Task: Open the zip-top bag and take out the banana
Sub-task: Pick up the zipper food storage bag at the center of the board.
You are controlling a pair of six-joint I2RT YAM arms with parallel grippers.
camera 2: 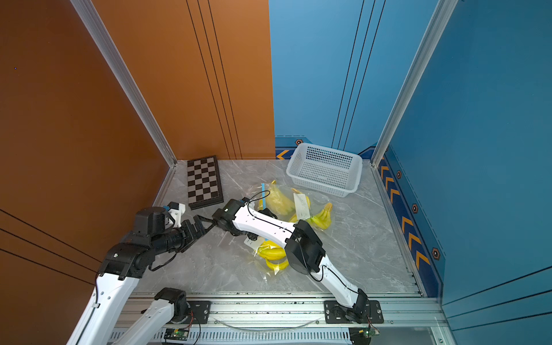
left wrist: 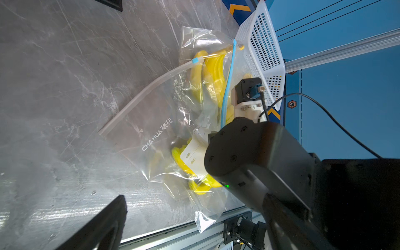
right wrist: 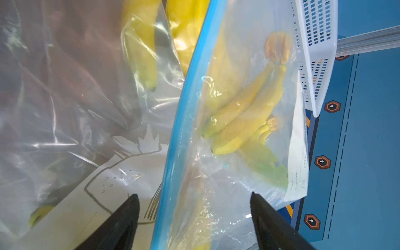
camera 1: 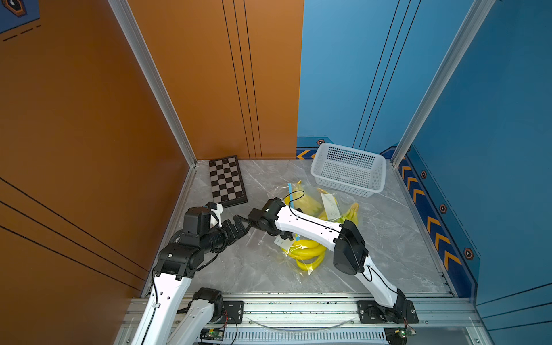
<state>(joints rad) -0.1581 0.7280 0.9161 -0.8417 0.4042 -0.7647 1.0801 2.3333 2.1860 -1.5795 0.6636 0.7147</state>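
A grey marble counter (camera 1: pixel 388 239) was seen, walled in orange and blue. A white perforated basket (camera 1: pixel 349 156) was set at its far side, and a chessboard (camera 1: pixel 227 180) was laid flat by the orange wall.

Near the middle, three clear bags were spread, partly overlapping. A printed zip-top bag (left wrist: pixel 138 138) lay nearer the arm bases, and a blue-sealed zip-top bag (right wrist: pixel 229 190) lay just beside the basket. Yellow bananas (camera 1: pixel 307 254) were enclosed in the printed bag, and a second bunch (right wrist: pixel 244 112) was seen through the plastic of the blue-sealed one.

In both top views the right arm (camera 1: pixel 307 224) was stretched low across the bags, so the right fingers (right wrist: pixel 121 223) were hidden there. In the right wrist view they were held well apart and clamped on nothing. The blue seal (right wrist: pixel 184 121) ran between them, and whether it was touched could not be told.

The left fingers (camera 1: pixel 236 228) were held over bare counter between the chessboard and the printed bag, close beside the right wrist. They were spread wide, with nothing gripped. Both of them (left wrist: pixel 104 227) were caught by the left wrist view.
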